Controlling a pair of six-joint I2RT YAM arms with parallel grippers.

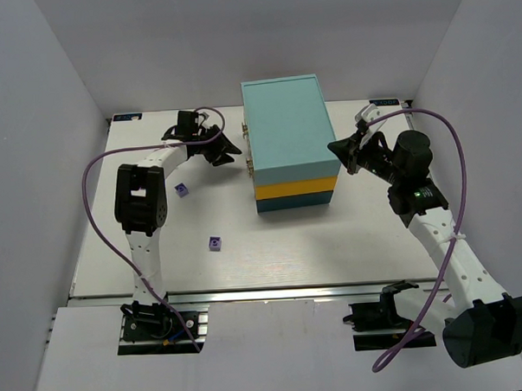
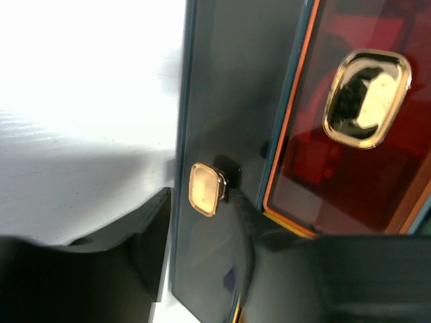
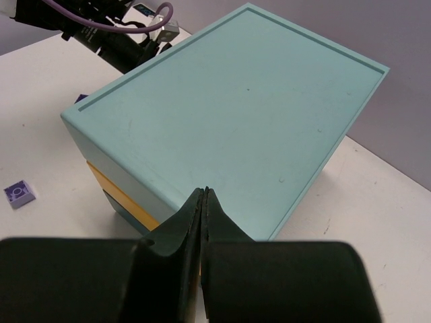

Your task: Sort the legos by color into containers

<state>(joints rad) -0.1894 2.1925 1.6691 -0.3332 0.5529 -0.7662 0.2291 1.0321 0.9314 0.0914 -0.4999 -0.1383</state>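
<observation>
The cabinet (image 1: 289, 138), light teal over yellow and dark teal layers, stands mid-table. Two purple legos (image 1: 183, 189) (image 1: 215, 243) lie on the table to its left. My left gripper (image 1: 235, 147) is open at the cabinet's left face. In the left wrist view my left gripper (image 2: 222, 286) straddles a dark clear drawer front with a gold handle (image 2: 207, 189). Beside it is a red-tinted drawer (image 2: 337, 168) with its own gold handle (image 2: 367, 97). My right gripper (image 1: 335, 147) is shut and empty, its tips (image 3: 204, 193) at the cabinet's right top edge (image 3: 296, 208). Two purple legos show in the right wrist view.
White walls enclose the table on three sides. My left arm (image 3: 114, 40) and its purple cable reach in behind the cabinet in the right wrist view. The table's front rail (image 1: 274, 290) runs along the near edge.
</observation>
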